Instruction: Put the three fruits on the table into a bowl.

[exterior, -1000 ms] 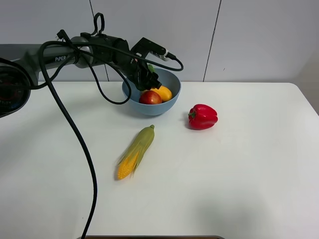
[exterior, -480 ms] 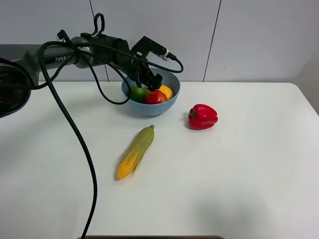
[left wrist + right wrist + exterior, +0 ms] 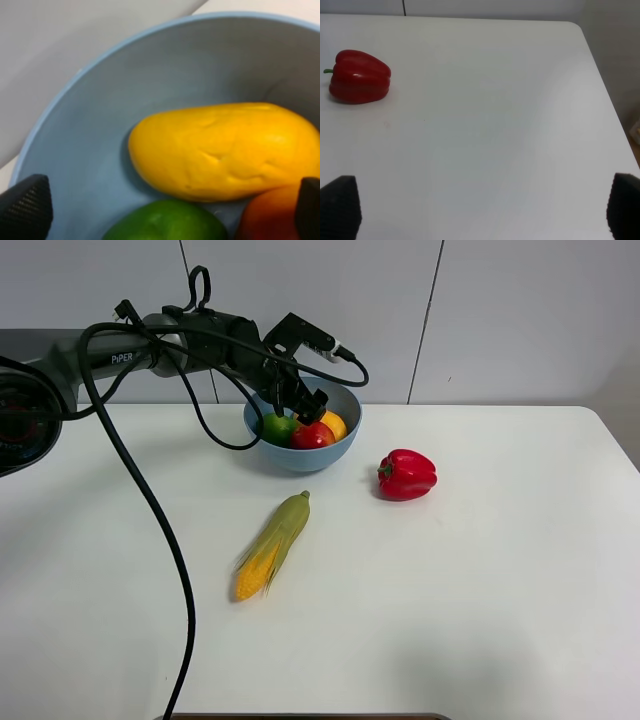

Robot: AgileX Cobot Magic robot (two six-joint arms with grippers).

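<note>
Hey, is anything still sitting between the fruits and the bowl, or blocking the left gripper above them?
Nothing visible does. The mango, lime and apple already lie inside the bowl. The left gripper hangs open just above them, holding nothing, with no object between its fingertips and the fruit.

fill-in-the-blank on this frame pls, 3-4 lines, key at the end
1. The mango, apple and lime all lie in the ____ bowl.
2. The left end effector above the bowl has its fingers ____.
3. On the table, the corn cob lies to the ____ of the red pepper in the high view.

Missing words: blue; open; left
</note>
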